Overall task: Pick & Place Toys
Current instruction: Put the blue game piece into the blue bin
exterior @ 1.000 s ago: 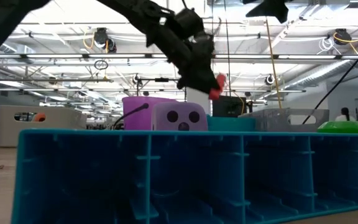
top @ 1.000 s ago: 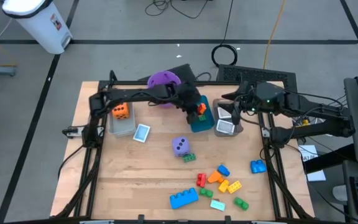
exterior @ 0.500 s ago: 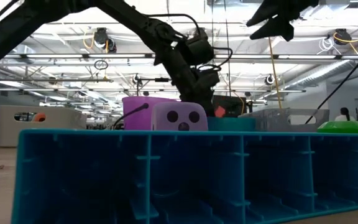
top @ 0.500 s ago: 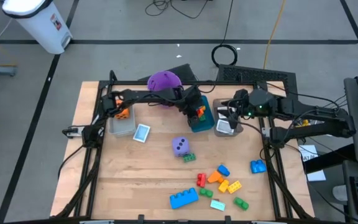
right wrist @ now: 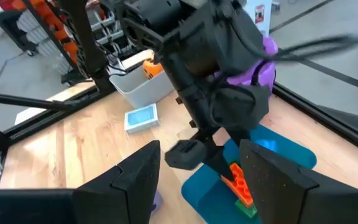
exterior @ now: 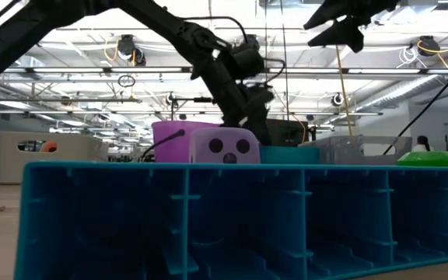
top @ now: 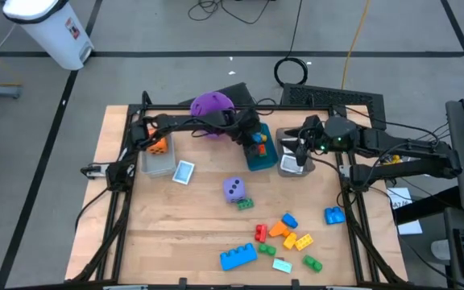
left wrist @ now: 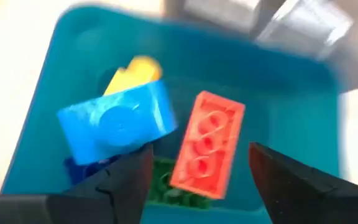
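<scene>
My left gripper (top: 254, 138) hangs open just over the teal bin (top: 261, 159). Its fingers stand on either side of a red brick (left wrist: 207, 149) without touching it. The brick lies flat in the bin on a green brick, beside a blue brick (left wrist: 120, 124) and a yellow one (left wrist: 135, 71). My right gripper (top: 299, 150) is open and empty above the grey bin (top: 293, 167). On the table lie a purple die (top: 233, 188), a picture card (top: 184, 171) and several bricks near the front edge (top: 284, 234).
A purple bucket (top: 213, 105) stands behind the teal bin. A clear bin (top: 157, 157) at the left holds an orange die (top: 157, 143). A large blue brick (top: 238, 256) lies at the front, a blue brick (top: 333, 215) at the right edge.
My left gripper has come down from above into the teal bin's mouth with the red brick. The brick has left its fingers and now lies in the bin. My right gripper has come down a little, over the grey bin.
</scene>
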Robot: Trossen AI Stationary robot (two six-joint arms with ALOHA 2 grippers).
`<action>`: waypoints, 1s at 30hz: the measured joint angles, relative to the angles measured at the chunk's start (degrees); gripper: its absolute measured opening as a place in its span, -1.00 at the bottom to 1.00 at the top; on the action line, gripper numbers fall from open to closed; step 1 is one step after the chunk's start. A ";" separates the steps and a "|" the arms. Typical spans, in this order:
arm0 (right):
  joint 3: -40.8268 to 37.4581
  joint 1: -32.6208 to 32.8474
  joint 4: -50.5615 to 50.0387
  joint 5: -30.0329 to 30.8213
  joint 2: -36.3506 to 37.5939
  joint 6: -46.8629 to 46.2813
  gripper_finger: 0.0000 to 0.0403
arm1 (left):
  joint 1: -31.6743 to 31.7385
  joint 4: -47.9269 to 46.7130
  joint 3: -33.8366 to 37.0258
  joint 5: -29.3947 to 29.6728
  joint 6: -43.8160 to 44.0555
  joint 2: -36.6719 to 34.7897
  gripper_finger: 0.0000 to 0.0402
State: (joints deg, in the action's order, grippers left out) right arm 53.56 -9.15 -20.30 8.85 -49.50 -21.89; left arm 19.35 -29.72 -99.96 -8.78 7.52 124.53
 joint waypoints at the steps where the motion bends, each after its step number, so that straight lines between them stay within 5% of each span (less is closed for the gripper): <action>1: 0.00 0.00 0.33 -0.03 0.00 0.00 0.05 | 0.00 0.29 0.00 -1.13 0.33 -0.80 0.39; 16: 0.00 0.50 14.31 -0.12 0.00 -3.48 0.05 | -1.23 6.96 0.00 -18.60 4.97 -24.52 0.36; 30: 0.02 10.39 22.62 0.40 -2.62 -7.81 0.05 | -4.86 5.01 0.00 -19.30 0.49 -45.34 0.36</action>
State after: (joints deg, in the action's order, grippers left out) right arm 53.58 1.24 2.33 9.26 -52.12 -29.70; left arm 14.49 -24.71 -99.96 -28.08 8.01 79.20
